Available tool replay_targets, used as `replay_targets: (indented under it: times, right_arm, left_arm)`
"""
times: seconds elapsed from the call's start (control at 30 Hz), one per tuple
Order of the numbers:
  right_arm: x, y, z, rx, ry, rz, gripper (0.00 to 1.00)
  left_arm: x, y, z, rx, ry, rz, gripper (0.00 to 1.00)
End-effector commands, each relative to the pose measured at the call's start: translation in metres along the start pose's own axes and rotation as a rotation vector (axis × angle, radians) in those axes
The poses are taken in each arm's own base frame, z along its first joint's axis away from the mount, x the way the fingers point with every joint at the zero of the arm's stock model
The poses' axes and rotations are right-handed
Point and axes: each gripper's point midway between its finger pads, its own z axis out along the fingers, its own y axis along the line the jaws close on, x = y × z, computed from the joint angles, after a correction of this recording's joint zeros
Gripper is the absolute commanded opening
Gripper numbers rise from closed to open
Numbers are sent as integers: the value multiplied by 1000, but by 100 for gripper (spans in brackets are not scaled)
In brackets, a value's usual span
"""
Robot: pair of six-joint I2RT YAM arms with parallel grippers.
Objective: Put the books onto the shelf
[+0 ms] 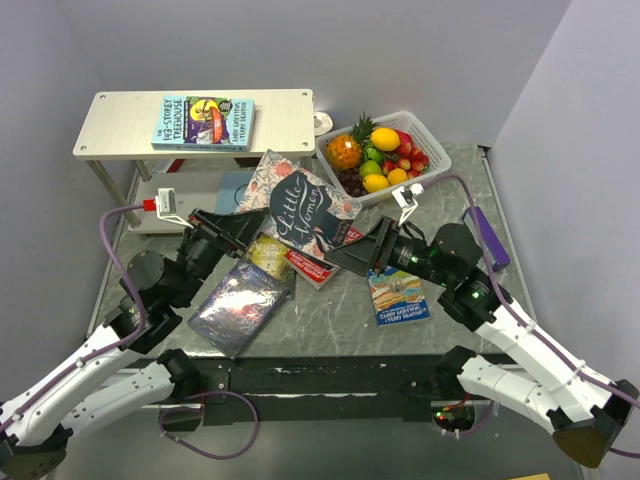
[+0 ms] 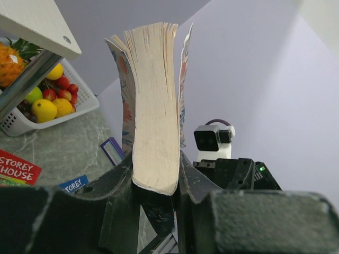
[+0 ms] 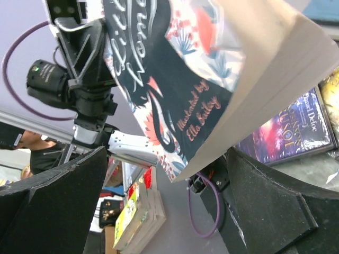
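The floral "Little Women" book [image 1: 300, 205] is lifted off the table, tilted, with my left gripper [image 1: 240, 232] shut on its lower left edge. In the left wrist view its page block [image 2: 153, 106] stands upright between my left gripper [image 2: 157, 185] jaws. My right gripper [image 1: 362, 250] is open at the book's right corner. From the right wrist, that corner [image 3: 212, 95] hangs between the wide-apart jaws [image 3: 169, 201]. A blue Treehouse book [image 1: 203, 122] lies on the shelf [image 1: 280, 110]. More books lie on the table: galaxy [image 1: 240, 305], red [image 1: 315, 262], green-gold [image 1: 268, 255], pale blue [image 1: 398, 295].
A white basket [image 1: 425, 150] of fruit stands right of the shelf. A small purple box [image 1: 487, 235] lies by the right arm. The shelf's lower board [image 1: 185, 205] sits just behind my left gripper. The grey table [image 1: 340, 315] ends at a dark front edge.
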Motion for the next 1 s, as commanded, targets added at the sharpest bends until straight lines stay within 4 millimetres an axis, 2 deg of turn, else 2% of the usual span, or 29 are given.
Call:
replay_targets:
  times: [0.0, 0.17, 0.4, 0.5, 0.63, 0.77, 0.97]
  right_arm:
    - [-24, 26, 11, -98, -44, -25, 99]
    - [-38, 26, 19, -120, -77, -16, 99]
    - [-72, 26, 18, -123, -161, -27, 100]
    - [-74, 26, 21, -133, -154, -11, 100]
    - [-65, 21, 23, -140, -115, 6, 100]
    - [-53, 11, 14, -122, -116, 12, 100]
    - [-41, 15, 2, -137, -97, 34, 100]
  left_arm:
    - [-27, -47, -12, 174, -70, -93, 1]
    - [-24, -49, -17, 185, -45, -105, 1]
    - [-12, -43, -28, 198, -3, -140, 1]
    - [-13, -38, -35, 188, -16, -153, 1]
    - [-28, -40, -41, 187, -72, -150, 1]
    - [-57, -41, -40, 140, -188, -116, 1]
    - [-77, -65, -25, 152, -228, -75, 1]
